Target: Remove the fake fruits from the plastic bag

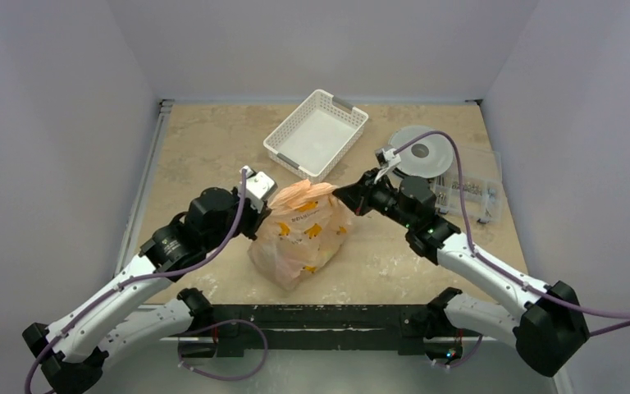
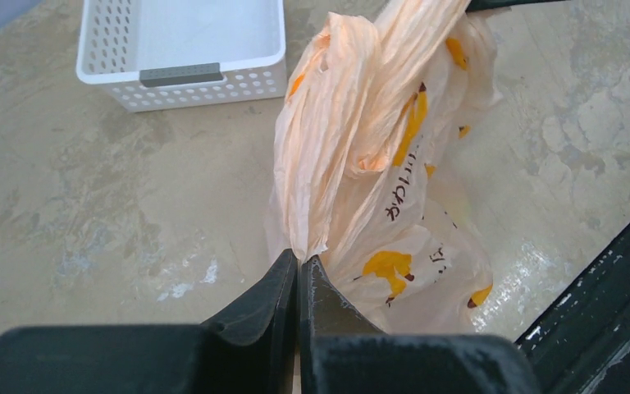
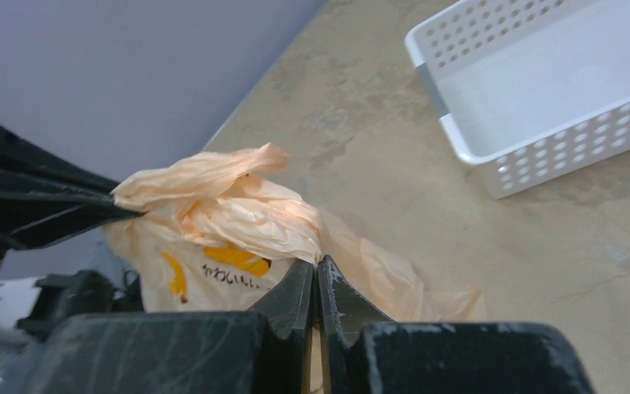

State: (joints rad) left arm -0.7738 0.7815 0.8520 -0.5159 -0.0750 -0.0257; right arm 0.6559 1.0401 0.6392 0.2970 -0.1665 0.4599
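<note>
The plastic bag (image 1: 302,232) is a crinkly pale-orange carrier with yellow printed marks, standing on the table between both arms. My left gripper (image 2: 299,261) is shut on the bag's bunched top edge (image 2: 328,164) on its left side. At the bag's right side, my right gripper (image 3: 316,264) is shut on another fold of the plastic bag (image 3: 246,215). In the top view the left gripper (image 1: 267,199) and right gripper (image 1: 340,194) flank the bag's gathered top. The fake fruits are hidden inside the bag.
A white perforated basket (image 1: 295,157) stands empty behind the bag. At the back right lie a grey round disc (image 1: 421,152) and a clear flat box (image 1: 476,193). A black rail (image 1: 320,320) runs along the near table edge.
</note>
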